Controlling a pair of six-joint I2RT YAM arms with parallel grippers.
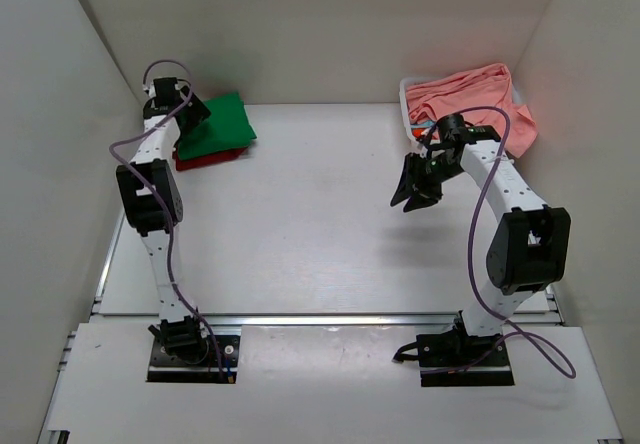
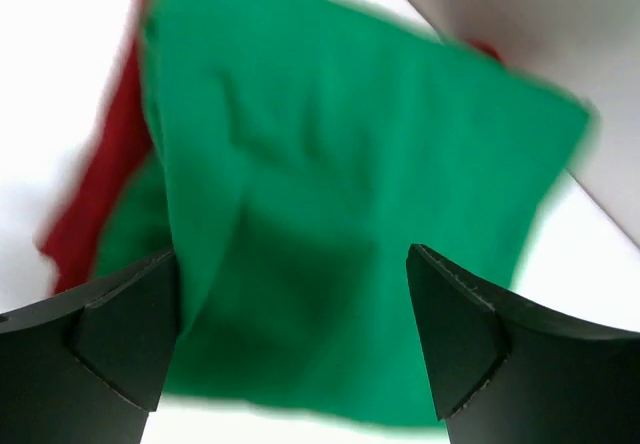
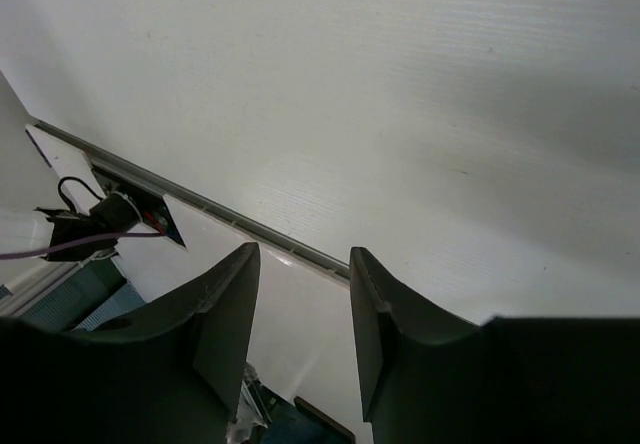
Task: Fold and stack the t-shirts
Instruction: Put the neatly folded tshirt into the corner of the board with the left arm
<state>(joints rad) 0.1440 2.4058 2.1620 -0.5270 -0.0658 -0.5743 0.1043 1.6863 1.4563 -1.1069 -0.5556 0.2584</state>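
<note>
The big white table (image 1: 300,234) is mostly bare in the middle, so there is room to spread out a shirt and fold it.

At the far right corner sits a white basket (image 1: 406,99). The pink shirt (image 1: 470,94) lies heaped in it, all crumpled. It looks like the one not yet folded.

At the far left corner is the pile. The green shirt (image 1: 225,119) lies folded flat on top of the dark red shirt (image 1: 205,159). The red one pokes out a little along the near and left sides. The pile is kept off to the side, I think, so it does not get in the way of folding.

The left gripper (image 2: 291,264) hangs just over the green shirt. Its fingers are spread wide and hold nothing — the cloth lies below them, not pinched.

The right gripper (image 1: 412,196) hovers over the table, near the basket. Its fingers are partly apart and hold nothing too. My guess is it is placed there to reach for the pink shirt next.
</note>
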